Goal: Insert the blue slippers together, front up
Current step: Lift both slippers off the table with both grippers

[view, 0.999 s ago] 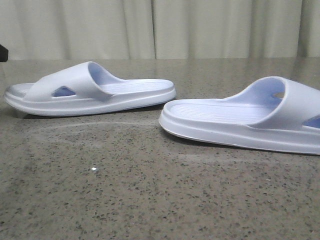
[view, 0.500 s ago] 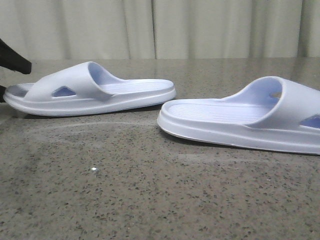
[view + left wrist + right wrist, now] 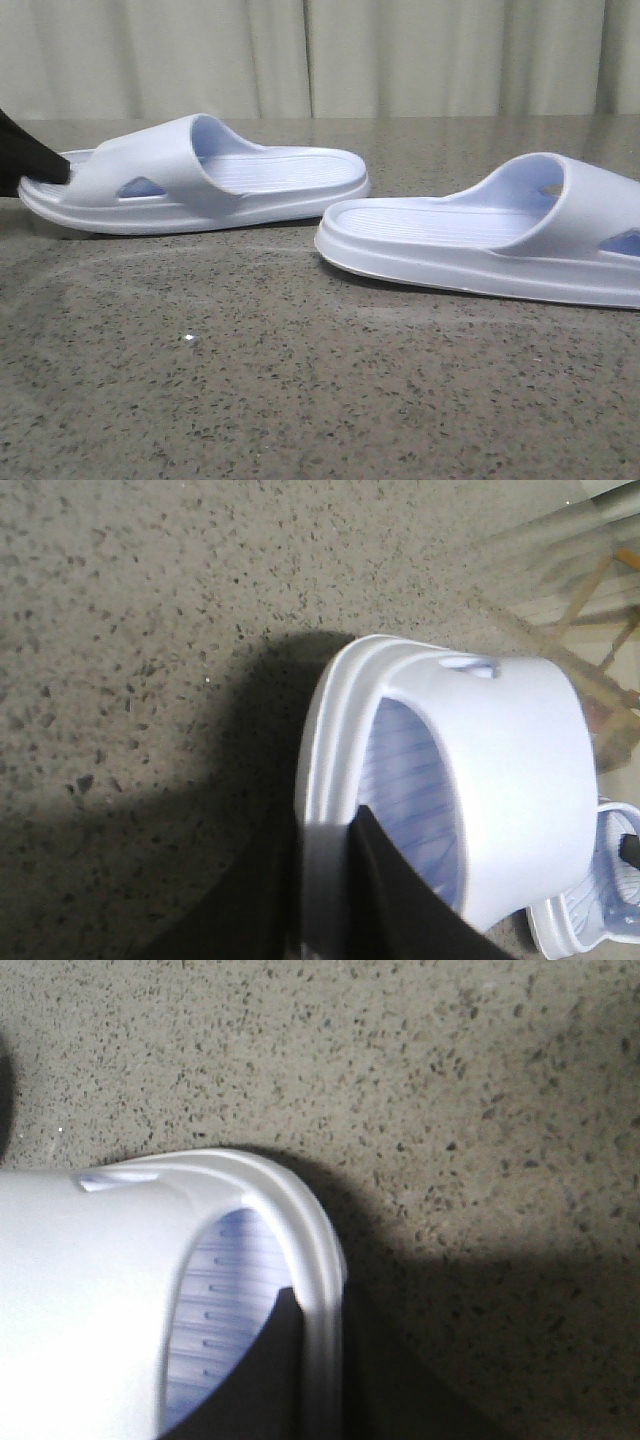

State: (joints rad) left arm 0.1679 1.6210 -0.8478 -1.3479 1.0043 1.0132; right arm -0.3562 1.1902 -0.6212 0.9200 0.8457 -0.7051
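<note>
My right gripper straddles the toe rim of the right slipper, one finger inside and one outside, near the counter's right edge; the grip looks closed, though the view is dim. Farther back, my left gripper pinches the toe rim of the left slipper toward the counter's left edge.

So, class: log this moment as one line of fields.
left gripper: shut on left slipper toe rim | right gripper: shut on right slipper rim | slippers: apart, soles on table
</note>
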